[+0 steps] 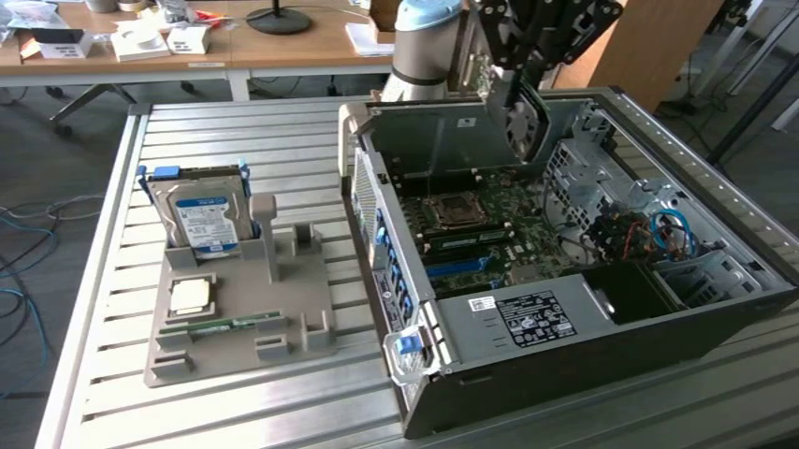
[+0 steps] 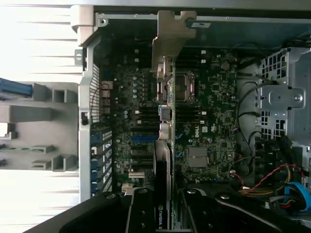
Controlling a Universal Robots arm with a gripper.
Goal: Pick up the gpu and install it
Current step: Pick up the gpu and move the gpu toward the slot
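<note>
Gripper (image 2: 164,209) is pinching the gpu (image 1: 522,122), hanging it above the open computer case (image 1: 600,365). Pickup done; card not yet seated on the motherboard (image 1: 500,220).

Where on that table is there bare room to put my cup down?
The slatted table is bare behind the grey holder and in front of it. The strip between holder and computer case is narrow; inside the case is crowded.

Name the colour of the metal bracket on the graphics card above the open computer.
Pale silver-grey bracket; the graphics card itself is black. Wrist view shows it best.
</note>
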